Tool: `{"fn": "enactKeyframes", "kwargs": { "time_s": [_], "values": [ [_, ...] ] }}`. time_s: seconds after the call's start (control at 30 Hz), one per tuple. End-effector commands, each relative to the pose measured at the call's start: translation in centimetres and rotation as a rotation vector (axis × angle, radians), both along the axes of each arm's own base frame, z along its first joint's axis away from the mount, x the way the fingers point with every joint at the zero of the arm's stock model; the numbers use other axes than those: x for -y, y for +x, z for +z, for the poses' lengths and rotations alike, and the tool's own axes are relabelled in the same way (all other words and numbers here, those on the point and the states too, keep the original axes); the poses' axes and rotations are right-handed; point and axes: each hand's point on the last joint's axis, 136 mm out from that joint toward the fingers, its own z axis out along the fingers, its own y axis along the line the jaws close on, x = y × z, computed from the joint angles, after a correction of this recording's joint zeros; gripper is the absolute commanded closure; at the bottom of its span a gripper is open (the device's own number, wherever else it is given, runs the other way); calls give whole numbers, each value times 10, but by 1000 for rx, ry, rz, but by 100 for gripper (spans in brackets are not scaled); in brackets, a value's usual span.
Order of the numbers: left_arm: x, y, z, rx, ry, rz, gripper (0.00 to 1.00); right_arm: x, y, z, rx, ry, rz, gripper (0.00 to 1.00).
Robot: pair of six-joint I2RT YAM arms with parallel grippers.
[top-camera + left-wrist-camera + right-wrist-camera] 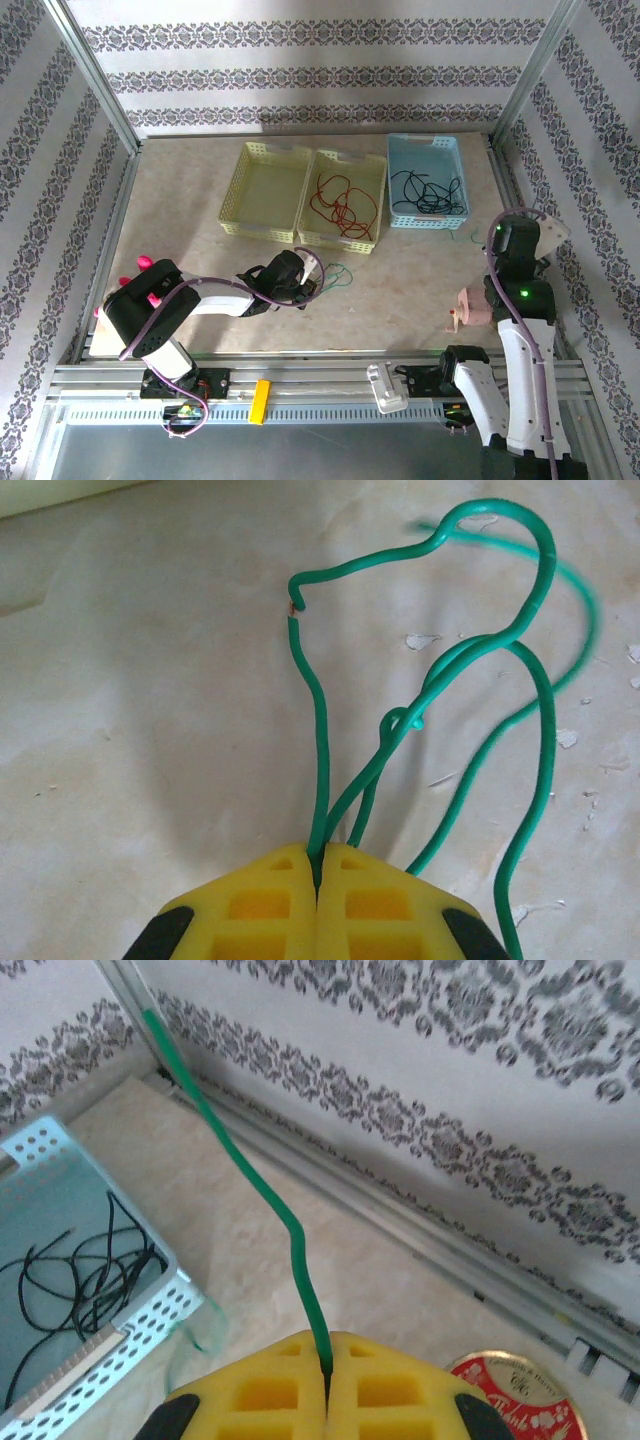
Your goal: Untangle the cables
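Left claw [318, 865] is closed tight on the green cable [322, 750], with several strands bunched between its pads. From there the loops fan out over the worktop [420, 290] toward 12 to 2 o'clock. Right claw [328, 1365] is likewise clamped on a single green strand that rises toward 11 o'clock, up by the wall. We cannot tell whether both claws hold one and the same wire.

The red cable [340, 205] lies in the middle basket [345, 245], at about 12 o'clock from the left claw in the overhead view. The black cable [425, 190] lies in the blue basket [428, 222].

We see the main risk in the small hooked crossing just above the left claw. Pulling the claws apart while that hook is caught would likely draw it into a tight knot. The wire is thin, so a sharp tug could also slide it out of the pads. The right strand passes close to the blue basket's corner, and a low sweep might snag the rim or catch the black cable.
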Motion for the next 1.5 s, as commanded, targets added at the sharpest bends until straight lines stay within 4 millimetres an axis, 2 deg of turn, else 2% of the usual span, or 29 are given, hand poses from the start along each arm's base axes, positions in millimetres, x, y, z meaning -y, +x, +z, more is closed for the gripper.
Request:
{"fn": "enactKeyframes", "kwargs": {
  "time_s": [0.0,0.1,0.2,0.3,0.33,0.4,0.5,0.57,0.67,0.73,0.93,1.03,1.2,1.3,1.47],
  "values": [
    [-16,-16,-28,-86,79,-10,100,-8,8,5,3,7,65,99],
    [-12,-13,-23,-76,73,-26,100,-20,16,-6,-6,50,121,99],
    [-6,-11,-17,-67,56,-44,98,-31,22,1,39,66,190,98],
    [3,-11,-7,-65,21,-74,77,-33,21,15,77,54,199,97],
    [6,-11,-2,-61,8,-82,66,-31,18,20,91,44,190,97],
    [11,-9,11,-45,-19,-95,56,-30,15,32,125,24,183,96],
    [16,-5,33,-1,-65,-91,36,-33,15,55,171,-4,214,96],
    [18,-1,48,29,-92,-88,26,-35,15,71,197,-16,233,96],
    [22,3,73,69,-137,-90,20,-48,21,92,253,0,310,96],
    [27,3,91,92,-179,-99,16,-64,29,100,290,44,395,96],
    [35,5,156,150,-387,-107,7,-139,58,113,432,271,784,95],
    [35,7,187,146,-538,-113,1,-170,66,112,461,387,937,94],
    [36,10,234,134,-805,-168,1,-223,73,96,421,503,1128,95],
    [41,7,250,123,-880,-220,1,-249,74,80,372,505,1176,95],
    [40,15,252,129,-908,-194,1,-289,70,62,311,507,1266,95]
  ]
}}
